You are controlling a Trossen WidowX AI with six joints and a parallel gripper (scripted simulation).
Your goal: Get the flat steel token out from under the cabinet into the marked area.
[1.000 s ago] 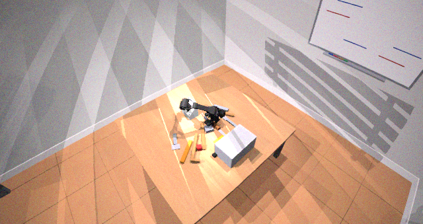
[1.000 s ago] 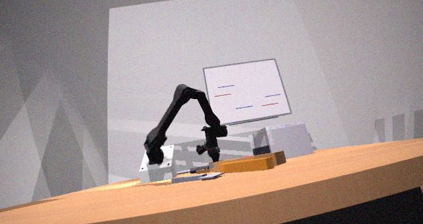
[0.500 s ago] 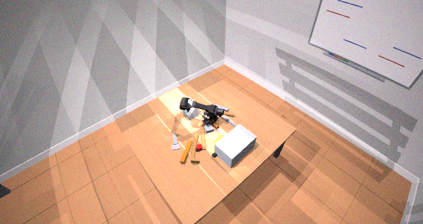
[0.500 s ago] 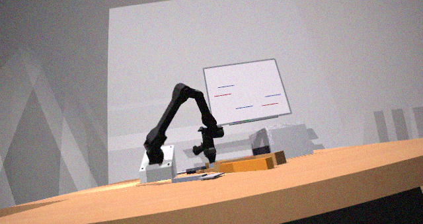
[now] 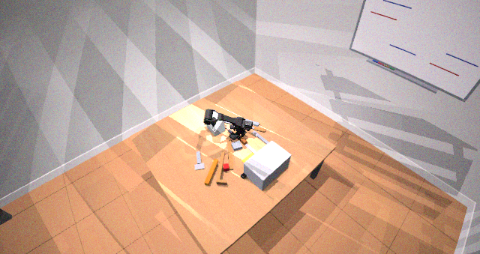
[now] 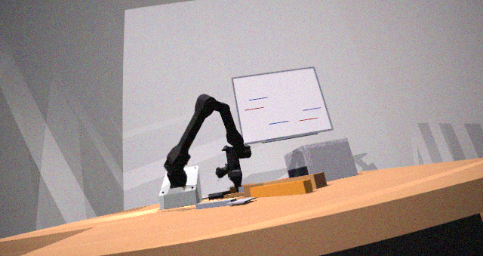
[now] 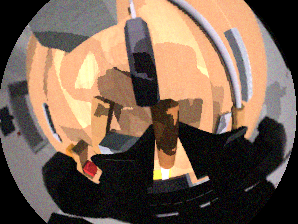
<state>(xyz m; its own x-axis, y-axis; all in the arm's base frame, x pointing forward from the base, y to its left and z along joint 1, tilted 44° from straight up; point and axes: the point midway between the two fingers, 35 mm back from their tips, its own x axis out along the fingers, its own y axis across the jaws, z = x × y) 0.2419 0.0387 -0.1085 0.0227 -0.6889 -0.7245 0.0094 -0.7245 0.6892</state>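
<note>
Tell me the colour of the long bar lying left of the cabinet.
Orange; the long bar shows best in the top view.
</note>
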